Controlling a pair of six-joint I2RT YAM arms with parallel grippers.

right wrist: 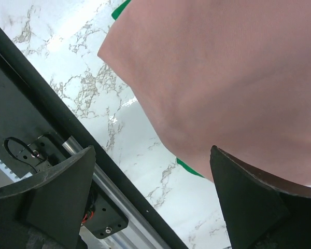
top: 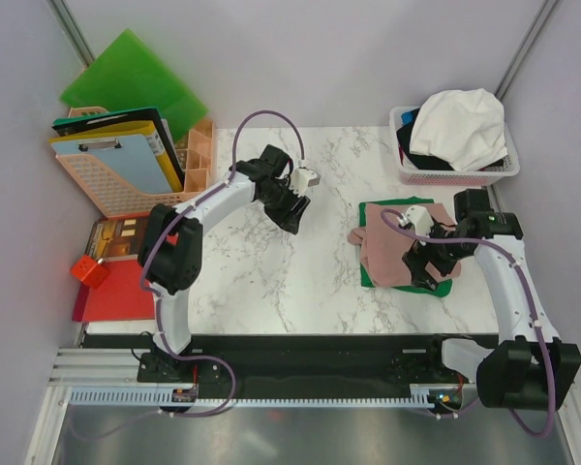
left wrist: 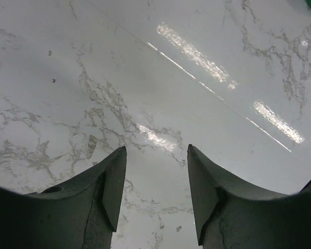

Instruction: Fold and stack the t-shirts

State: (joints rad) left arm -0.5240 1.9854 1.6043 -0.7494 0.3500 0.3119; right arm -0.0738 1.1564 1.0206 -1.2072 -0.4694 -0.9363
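The right gripper [right wrist: 153, 154] has its two dark fingers spread wide with nothing between them. It hangs over the near edge of the dusty pink soft cloth t-shirt [right wrist: 223, 78]. That shirt lies mostly smooth on top of the flat, folded green cloth t-shirt [top: 395, 206], whose edges peek out around it. To the left of the green shirt, well apart from it, the left gripper [left wrist: 156, 150] is parted and empty above the bare white marble tabletop [left wrist: 145, 62]. Behind the green shirt, a pink plastic mesh basket [top: 455, 176] holds a rumpled white cloth t-shirt [top: 460, 126] heaped over darker cloth.
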